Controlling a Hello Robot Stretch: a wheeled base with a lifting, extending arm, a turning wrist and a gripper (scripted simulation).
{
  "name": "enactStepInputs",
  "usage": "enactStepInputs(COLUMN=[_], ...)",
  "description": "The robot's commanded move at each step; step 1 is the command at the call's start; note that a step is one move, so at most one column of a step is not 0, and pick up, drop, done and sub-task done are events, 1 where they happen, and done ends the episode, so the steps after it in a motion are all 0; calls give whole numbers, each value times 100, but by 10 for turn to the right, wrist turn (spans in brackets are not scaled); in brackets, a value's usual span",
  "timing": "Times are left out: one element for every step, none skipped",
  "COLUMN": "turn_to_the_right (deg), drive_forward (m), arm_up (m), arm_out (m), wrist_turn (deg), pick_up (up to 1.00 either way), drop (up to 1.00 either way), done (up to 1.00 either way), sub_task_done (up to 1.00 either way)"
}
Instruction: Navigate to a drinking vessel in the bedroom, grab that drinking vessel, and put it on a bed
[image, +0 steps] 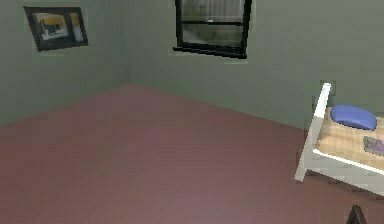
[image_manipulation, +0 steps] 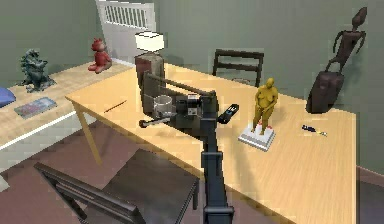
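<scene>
Your gripper (image_manipulation: 158, 116) sits at the grey cup (image_manipulation: 160, 102) on the worktop (image_manipulation: 300, 170), nine o'clock of the yellow statuette (image_manipulation: 265, 105), presumably for the grab; whether it holds anything, you cannot tell.

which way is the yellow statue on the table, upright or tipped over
Upright: the yellow statue stands straight on its white base, which lies flat on the table.

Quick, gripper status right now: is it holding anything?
Gripper: cannot tell whether it holds anything; a grey cup stands on the desk at its far end.
</scene>
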Motion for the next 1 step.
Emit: enactStepInputs(turn_to_the_right=[0], drive_forward=[0], arm_up=[22], arm_out=[0], wrist_turn=[0], pick_up=[0], drop=[0], done=[0], sub_task_done=[0])
